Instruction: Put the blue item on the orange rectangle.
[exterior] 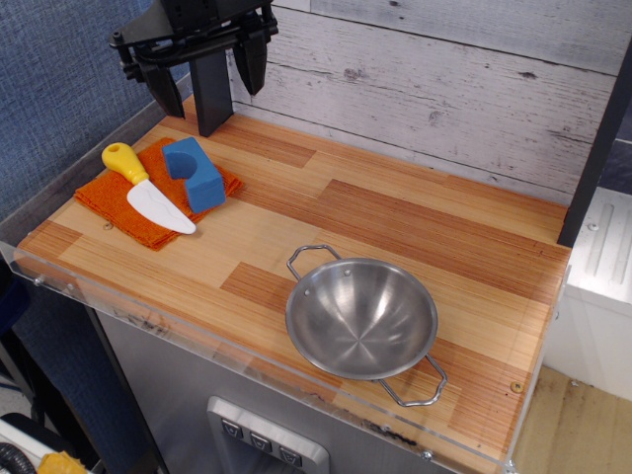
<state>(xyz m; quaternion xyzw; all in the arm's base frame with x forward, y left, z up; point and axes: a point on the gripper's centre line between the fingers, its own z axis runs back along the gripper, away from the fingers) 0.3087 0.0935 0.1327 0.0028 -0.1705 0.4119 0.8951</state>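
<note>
Pincer (204,74) fingers stand apart and empty above the worktop's (395,212) back left corner, as you can see. Below it, your solid matte blue block with the half-round notch (194,173) rests on the folded orange terry towel (117,205), just beside a yellow-handled white toy knife (148,190). Well apart, a shiny steel two-handled bowl (361,318) sits near the front edge.
</note>
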